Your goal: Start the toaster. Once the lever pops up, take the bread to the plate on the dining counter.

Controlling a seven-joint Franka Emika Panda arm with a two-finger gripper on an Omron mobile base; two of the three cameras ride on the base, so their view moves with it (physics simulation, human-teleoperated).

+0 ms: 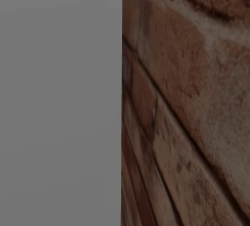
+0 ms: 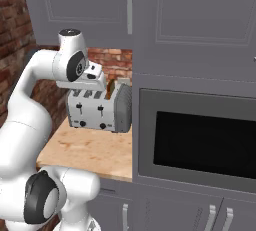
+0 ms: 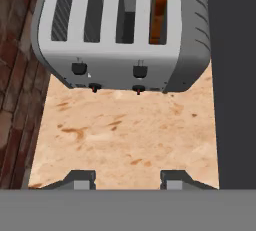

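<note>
A silver toaster point(image 3: 125, 30) with several slots stands at the back of a wood-topped counter point(image 3: 125, 135). The bread point(image 3: 159, 7), tan-brown, sits in its rightmost slot and sticks up a little point(image 2: 110, 89). Two dark levers point(image 3: 79, 68) point(image 3: 140, 69) are on the toaster's front face, high up near the slots. My gripper point(image 3: 128, 180) hovers above the counter in front of the toaster, open, with nothing between its fingers. In the right base view my hand is above the toaster point(image 2: 100, 110). The plate and the dining counter are out of view.
A brick wall point(image 1: 185, 98) runs along the counter's left side and behind the toaster. A tall grey unit with a built-in oven point(image 2: 200, 145) closes off the right side close to the toaster. Grey wall cabinets point(image 2: 80, 5) hang overhead.
</note>
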